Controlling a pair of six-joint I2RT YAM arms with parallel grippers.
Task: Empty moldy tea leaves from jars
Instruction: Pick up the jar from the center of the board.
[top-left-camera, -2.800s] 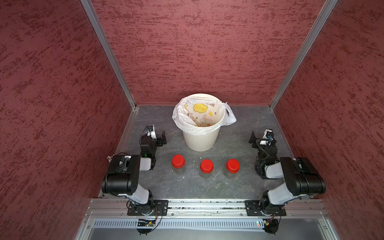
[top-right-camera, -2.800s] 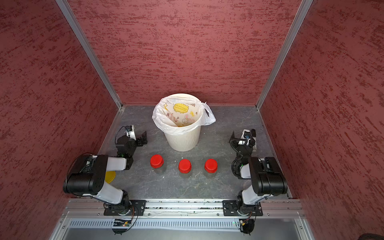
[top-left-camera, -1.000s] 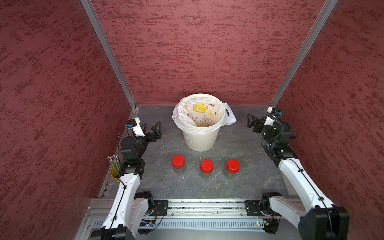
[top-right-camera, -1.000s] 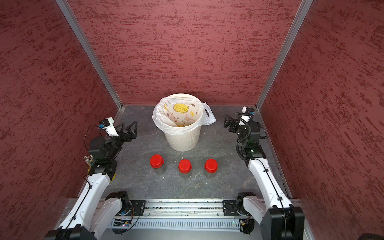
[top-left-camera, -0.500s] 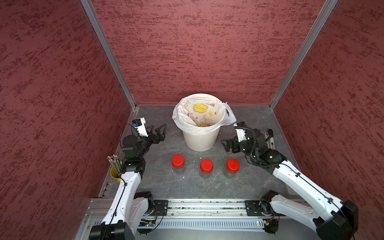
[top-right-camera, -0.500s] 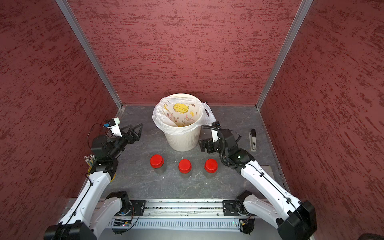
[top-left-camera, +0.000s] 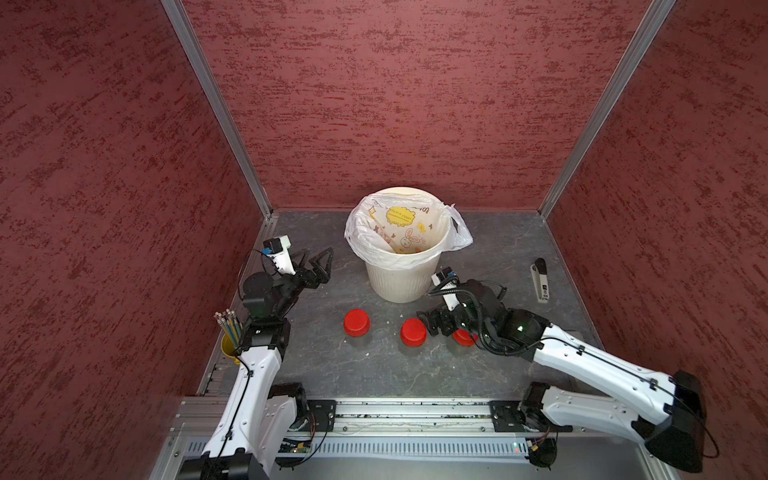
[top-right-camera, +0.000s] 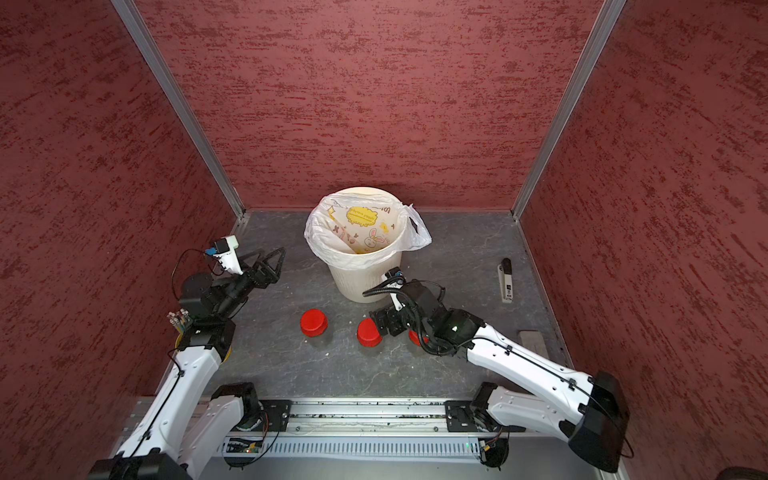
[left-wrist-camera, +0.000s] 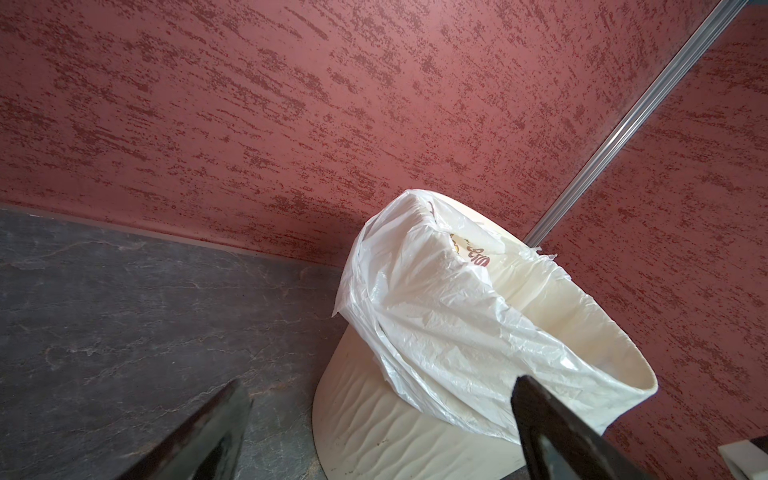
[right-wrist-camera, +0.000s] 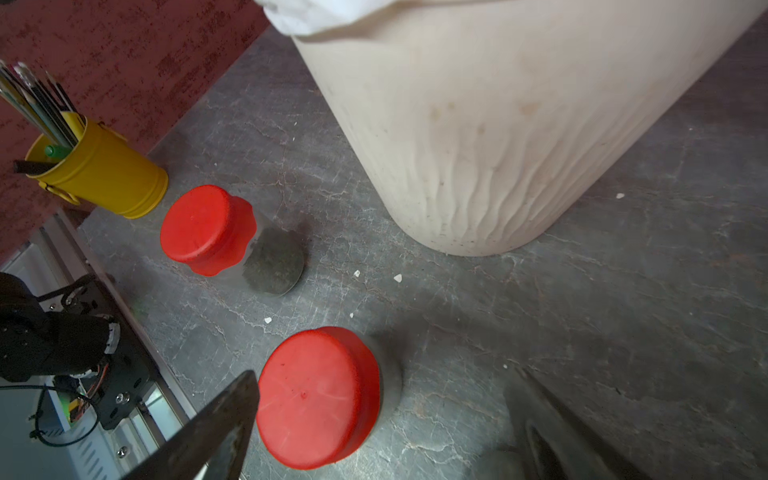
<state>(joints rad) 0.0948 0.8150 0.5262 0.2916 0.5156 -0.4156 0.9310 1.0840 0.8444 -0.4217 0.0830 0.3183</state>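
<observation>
Swung in from the right edge of the table (top-left-camera: 374, 374), the right hand (right-wrist-camera: 382, 373) now hangs low over the row of jars (top-left-camera: 356, 323) in front of the bin (top-left-camera: 399, 282). It is spread wide, one finger just beside the middle jar (right-wrist-camera: 318, 395). Moldy tea leaves (right-wrist-camera: 272, 266) show through the clear walls. The left hand (left-wrist-camera: 379, 381), also spread, hovers by the bin.

left claw (top-left-camera: 318, 261) spread wide, raised | right claw (right-wrist-camera: 382, 386) spread wide, held low
</observation>
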